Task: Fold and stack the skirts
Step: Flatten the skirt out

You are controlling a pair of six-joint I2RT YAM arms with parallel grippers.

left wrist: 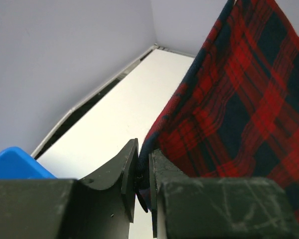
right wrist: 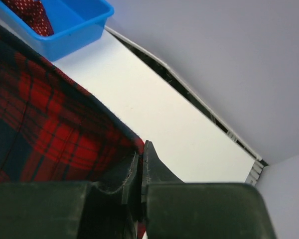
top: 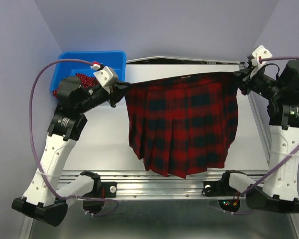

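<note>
As seen from above, the plaid skirt [top: 184, 124] is held spread by its waistband corners over the tabletop [top: 104, 144], hem toward the near edge; the dotted skirt [top: 83, 78] lies in the blue bin [top: 70, 57]. At the left wrist, the left gripper [left wrist: 143, 167] is clenched on the cloth edge. At the right wrist, the right gripper [right wrist: 140, 164] is pinched tight on the other corner. For a clean fold, both corners should be lowered level, with the waistband taut.

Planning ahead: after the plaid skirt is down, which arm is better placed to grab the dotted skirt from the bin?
Left, likely. The left hand grips the plaid skirt beside the blue bin holding the dotted skirt; the right hand is at the opposite corner.
</note>
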